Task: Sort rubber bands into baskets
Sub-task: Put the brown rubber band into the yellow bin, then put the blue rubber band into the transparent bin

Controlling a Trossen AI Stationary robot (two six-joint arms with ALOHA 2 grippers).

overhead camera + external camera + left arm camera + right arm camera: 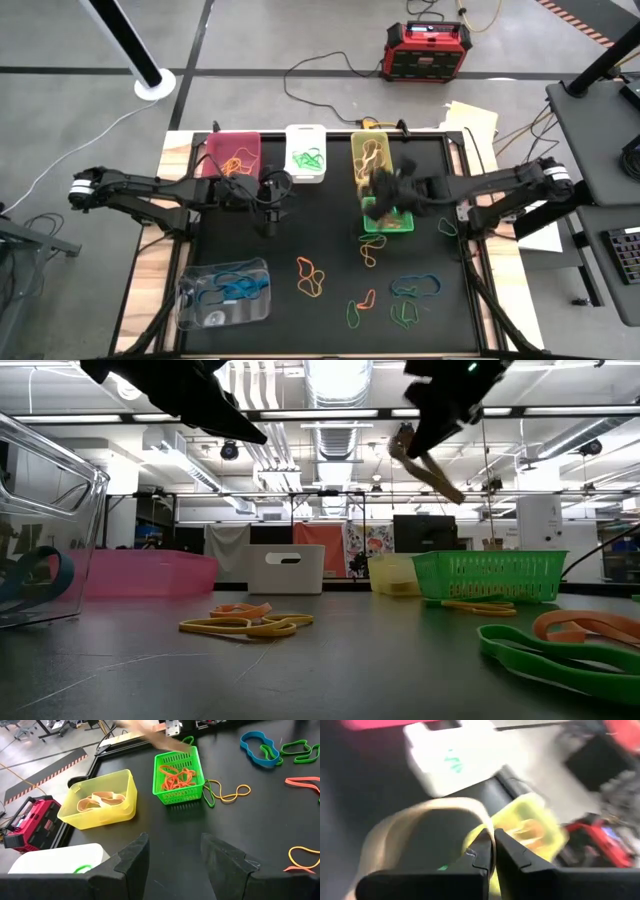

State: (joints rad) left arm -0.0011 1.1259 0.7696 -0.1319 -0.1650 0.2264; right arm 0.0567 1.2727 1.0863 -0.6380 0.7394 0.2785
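My right gripper [493, 845] is shut on a tan rubber band [415, 820], high above the green mesh basket [388, 220] and the yellow-green basket [368, 152]. The band [432, 466] hangs in the air. My left gripper [175, 855] stands open and empty above the table, near the white basket [306, 150] and the pink basket [232, 152]. The clear basket [225, 292] holds blue bands. Loose rubber bands [308, 278] lie flat on the black table top, and others [415, 286] lie to their right. My right gripper pinches the tan band's strand [482, 827] between its two fingertips. The fingers slant down toward the table. The rest of the loop [440, 478] trails slack below and beside the fingers, lifted clear of the table and the baskets.
The green mesh basket [179, 779] holds orange bands, and the yellow-green basket [100, 800] holds tan ones. A yellow band and a green band [225, 794] lie beside the mesh basket. A red-black box [428, 50] sits on the floor beyond the table's far edge.
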